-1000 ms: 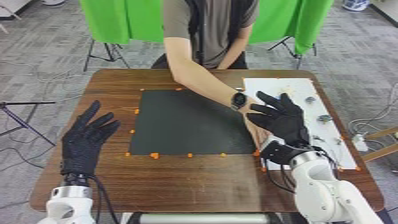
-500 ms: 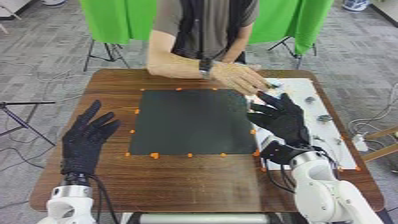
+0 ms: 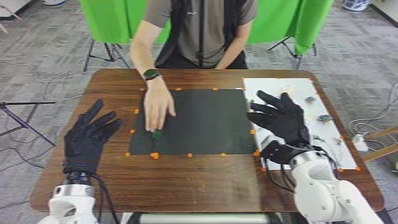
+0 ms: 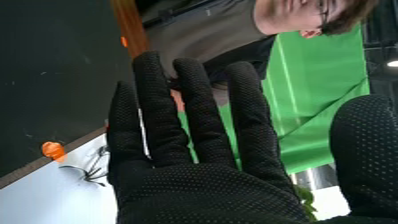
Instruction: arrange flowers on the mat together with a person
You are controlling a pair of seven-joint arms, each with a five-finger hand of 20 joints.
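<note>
On L part of blk mat (image 3: 202, 120), a person's hand (image 3: 158, 104) has its fingertips at a green sprig (image 3: 157, 134). L hand (image 3: 87, 137), L of mat, is nearly closed; R hand (image 3: 282, 121), R of mat over white sheet (image 3: 266, 85), is open, fingers extended, nr small dk sprigs (image 3: 324, 118).

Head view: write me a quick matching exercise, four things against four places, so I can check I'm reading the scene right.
Things
1. Left robot hand
2. Right robot hand
3. Person's hand
4. Green piece

Places
A. At the fingertips of the person's hand
B. Over the white sheet
C. Left of the dark mat
D. Over the left part of the dark mat, reaching in from the far side of the table

Pairs: 1-C, 2-B, 3-D, 4-A
</note>
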